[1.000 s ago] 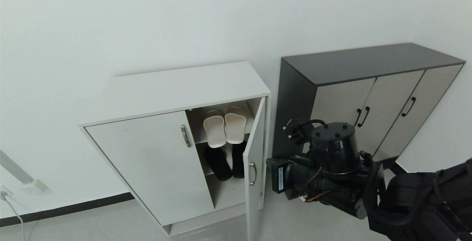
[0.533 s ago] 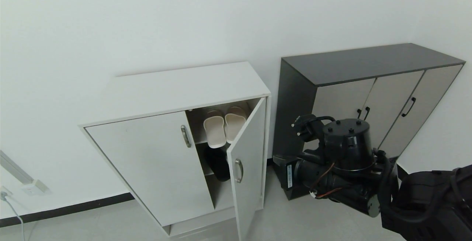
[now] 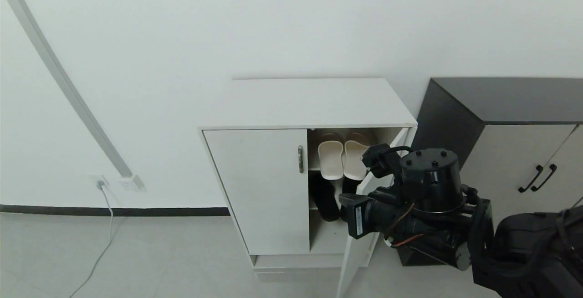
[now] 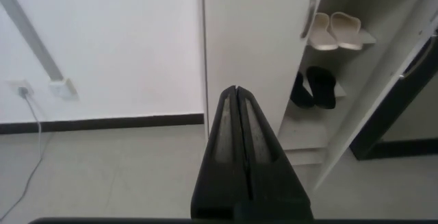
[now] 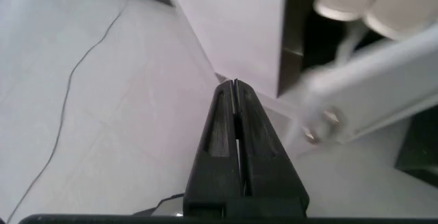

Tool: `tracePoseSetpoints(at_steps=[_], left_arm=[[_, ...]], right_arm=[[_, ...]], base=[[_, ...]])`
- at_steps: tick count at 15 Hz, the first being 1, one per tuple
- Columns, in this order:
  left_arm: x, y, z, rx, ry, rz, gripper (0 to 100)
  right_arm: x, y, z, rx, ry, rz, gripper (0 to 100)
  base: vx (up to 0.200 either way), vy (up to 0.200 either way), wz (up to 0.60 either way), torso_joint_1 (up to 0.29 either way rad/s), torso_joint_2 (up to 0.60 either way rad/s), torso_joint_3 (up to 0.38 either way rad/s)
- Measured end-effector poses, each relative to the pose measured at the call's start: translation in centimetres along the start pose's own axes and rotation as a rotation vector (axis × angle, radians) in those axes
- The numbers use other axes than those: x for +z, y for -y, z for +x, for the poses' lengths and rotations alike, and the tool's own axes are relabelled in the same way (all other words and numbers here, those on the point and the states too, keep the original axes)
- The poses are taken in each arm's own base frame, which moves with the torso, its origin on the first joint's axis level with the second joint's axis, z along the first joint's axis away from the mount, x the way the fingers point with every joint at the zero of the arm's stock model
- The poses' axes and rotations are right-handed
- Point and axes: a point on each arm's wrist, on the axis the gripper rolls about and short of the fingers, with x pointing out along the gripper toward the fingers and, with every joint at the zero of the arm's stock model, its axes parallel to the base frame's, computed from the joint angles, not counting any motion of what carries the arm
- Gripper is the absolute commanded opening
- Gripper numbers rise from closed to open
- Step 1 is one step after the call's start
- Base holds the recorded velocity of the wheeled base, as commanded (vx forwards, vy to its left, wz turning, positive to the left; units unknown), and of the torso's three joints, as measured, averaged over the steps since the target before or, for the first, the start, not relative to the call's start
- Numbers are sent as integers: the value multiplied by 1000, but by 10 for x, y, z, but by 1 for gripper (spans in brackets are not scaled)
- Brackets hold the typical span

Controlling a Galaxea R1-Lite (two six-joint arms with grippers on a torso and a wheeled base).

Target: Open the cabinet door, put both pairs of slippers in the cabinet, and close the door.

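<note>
My left gripper (image 4: 236, 91) has its two dark fingers pressed flat together, holding nothing. It hangs above the pale grey floor (image 4: 116, 169), in front of the white two-door wooden cabinet (image 3: 314, 102) that stands against the white wall (image 3: 227, 24).

My right gripper (image 5: 236, 83) is also closed tight and empty. It sits near the free edge of the cabinet's right-hand door (image 3: 362, 248). That door stands partly open, swung out towards me, and my right arm covers much of it in the head view. In the right wrist view the door is blurred, so I cannot tell whether my fingertips touch it or only come close.

The left-hand door (image 3: 264, 188) is shut, with a slim upright metal handle (image 3: 300, 159) near its inner edge.

Both pairs of slippers are inside the cabinet, behind the open door. The cream open-toed slippers (image 3: 342, 159) lie side by side on the upper shelf. The black slippers (image 3: 325, 197) sit on the shelf directly below them.

A dark grey cabinet with pale doors (image 3: 501, 97) stands just to the right of the white one. To the left, a grey cable (image 3: 107, 234) runs from a wall socket (image 3: 99, 182) down across the floor.
</note>
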Motion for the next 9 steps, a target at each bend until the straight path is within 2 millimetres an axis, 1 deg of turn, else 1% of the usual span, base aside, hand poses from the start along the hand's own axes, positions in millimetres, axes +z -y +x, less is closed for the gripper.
tracePoseSetpoints(at_steps=[7,9], left_arm=[[0,0,0,0,0,-1,0],[0,0,0,0,0,-1,0]], right_arm=[[7,5,-10,-18,66,-54,0],[9,12,-14,-38,70,-73,0]], base=[[0,0,0,0,0,0],[0,0,0,0,0,0]])
